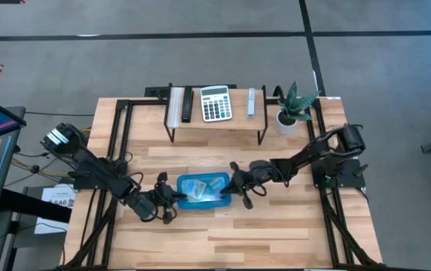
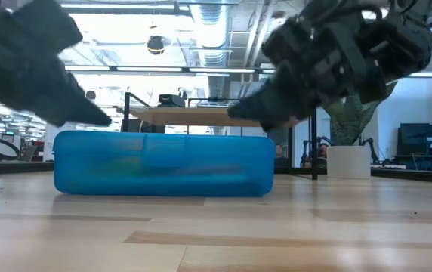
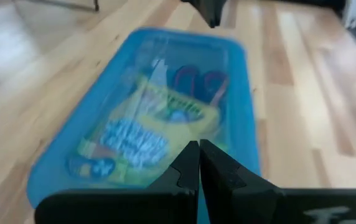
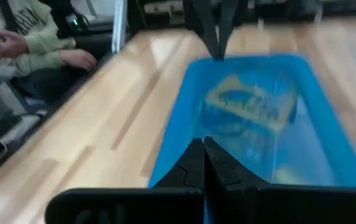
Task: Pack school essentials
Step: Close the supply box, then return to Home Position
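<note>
A translucent blue plastic case [image 1: 204,190] lies flat on the wooden table and looks closed in the low view. Through it show a yellow-green crayon box [image 3: 147,124] and red-handled scissors [image 3: 200,84]. My left gripper [image 1: 172,197] is shut and hovers just above the case's left end [image 2: 72,143]. My right gripper [image 1: 234,184] is shut and hovers just above the case's right end [image 2: 261,147]. In the low view both sets of fingertips stand clear of the case [image 2: 163,162]. Each wrist view shows its own shut fingers, left gripper [image 3: 198,149] and right gripper [image 4: 203,146], over the case [image 4: 259,118].
A low rack at the table's far side carries a grey-white calculator [image 1: 215,103] and other small items. A potted plant [image 1: 291,109] stands at the far right. A person's hand [image 4: 78,59] rests beyond the table's edge. Bare wood lies near the front edge [image 1: 215,241].
</note>
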